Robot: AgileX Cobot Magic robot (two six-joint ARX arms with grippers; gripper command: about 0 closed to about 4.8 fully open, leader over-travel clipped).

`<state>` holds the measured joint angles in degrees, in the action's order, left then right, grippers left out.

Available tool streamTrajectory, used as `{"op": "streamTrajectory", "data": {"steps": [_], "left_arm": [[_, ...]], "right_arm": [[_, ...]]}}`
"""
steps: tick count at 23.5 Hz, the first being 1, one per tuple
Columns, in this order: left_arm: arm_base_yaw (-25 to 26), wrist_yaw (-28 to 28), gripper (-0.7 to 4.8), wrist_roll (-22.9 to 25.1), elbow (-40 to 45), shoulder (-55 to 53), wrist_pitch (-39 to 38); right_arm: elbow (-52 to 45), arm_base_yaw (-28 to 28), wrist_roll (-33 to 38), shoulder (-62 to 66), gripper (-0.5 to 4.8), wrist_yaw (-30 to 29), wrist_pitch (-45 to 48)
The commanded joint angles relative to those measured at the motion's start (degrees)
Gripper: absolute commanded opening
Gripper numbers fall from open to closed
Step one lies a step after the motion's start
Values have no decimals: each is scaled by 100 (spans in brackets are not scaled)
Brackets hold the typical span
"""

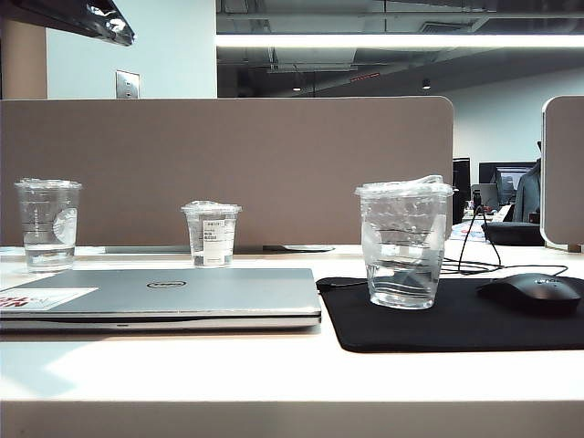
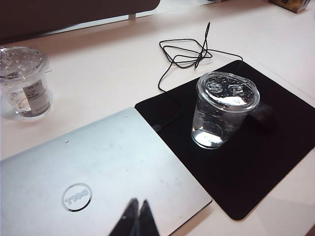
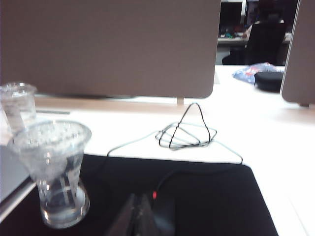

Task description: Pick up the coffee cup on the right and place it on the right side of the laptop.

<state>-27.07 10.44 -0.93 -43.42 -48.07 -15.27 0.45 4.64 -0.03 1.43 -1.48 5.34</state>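
Both grippers are showing only as dark fingertips at the near edge of their wrist views. Left gripper (image 2: 138,216) is hanging over the near part of the laptop (image 2: 98,182) lid, its two tips pressed together with nothing between them. Right gripper (image 3: 140,214) is pointing level toward the black mouse mat (image 3: 216,206), well above table height, tips likewise closed and empty, with the mouse (image 3: 165,209) in view beyond them, where a small red light is glowing; the mouse itself is too dark and blurred to make out there.

On the desk, the laptop is lying flat and closed, its long axis running from 9 to 3 o'clock, with the white-and-red sticker at its near-left corner cut off by the frame edge. At 3 o'clock from it, on the mat and a little apart from the laptop's edge, the coffee cup (image 1: 402,243) is standing upright, long axis vertical, crinkled lid on top, a little clear liquid sitting in the bottom. Farther right the mouse is resting on the mat.

Toward 12 o'clock, a loose cable (image 2: 189,54) is trailing across the table. Two more clear cups, the labelled cup (image 1: 211,234) and the sticker cup (image 1: 47,224), are standing behind the laptop near the partition (image 1: 228,169).
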Motion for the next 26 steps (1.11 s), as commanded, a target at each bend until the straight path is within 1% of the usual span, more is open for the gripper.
{"op": "streamTrajectory", "data": {"steps": [1,6,8,10,14,19,21,26], "left_arm": [[-7,28,-5,7,-28,9,68],[-7,28,-5,9,-31,9,72],[-7,28,-5,9,-31,9,74],[-7,28,-5,9,-28,9,74],[-7,26,-5,9,-31,9,74],[-7,28,-5,9,-28,9,74],[-7,28,-5,7,-28,9,74],[-7,28,-5,9,-28,9,74]], "right_arm": [[-26,17,2,-149,-5,28,-308],[-26,17,11,-149,-5,26,-282],[-26,15,208,-149,-5,31,-197],[-26,15,212,-149,-5,74,-223],[-26,9,188,-149,-5,748,-352],[-26,7,168,-149,-5,732,-739],[-26,-11,168,-149,-5,584,-782],[-26,-352,131,-149,-5,271,-791]]}}
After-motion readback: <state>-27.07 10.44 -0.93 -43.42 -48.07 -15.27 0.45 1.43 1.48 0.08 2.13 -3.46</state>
